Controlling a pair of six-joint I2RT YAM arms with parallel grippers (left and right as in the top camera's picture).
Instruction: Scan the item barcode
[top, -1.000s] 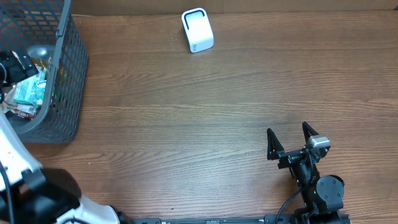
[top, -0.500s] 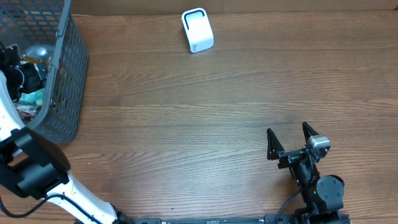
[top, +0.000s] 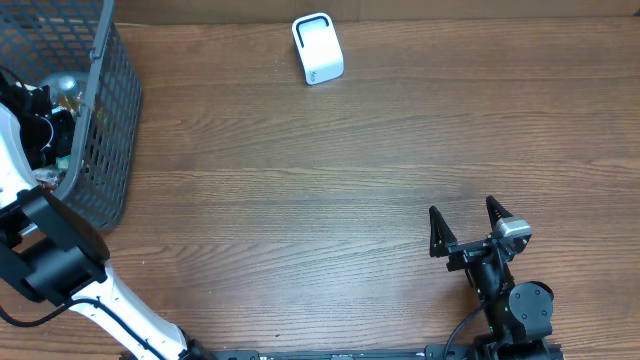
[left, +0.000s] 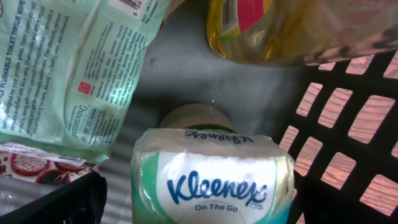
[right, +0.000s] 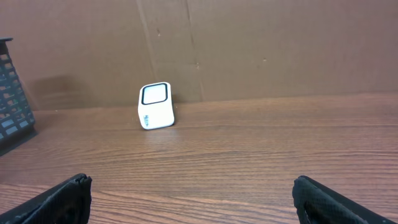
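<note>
The basket (top: 105, 110) runs off the overhead view's left and top edges, and the left arm (top: 55, 255) covers much of its contents. In the left wrist view the tissue pack (left: 211, 180) is cut by the bottom edge and hides most of a round lid (left: 193, 117). The yellow bottle (left: 280, 31) is blurred and cropped above.

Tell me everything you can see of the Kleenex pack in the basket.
The Kleenex pack is a plastic-wrapped tissue bundle, white with green edges, printed with a blue Kleenex logo and "On The Go". It lies in the grey basket, logo facing the wrist camera, between the left gripper's open fingers. A round pale-green item sits behind it; contact is unclear.
</note>
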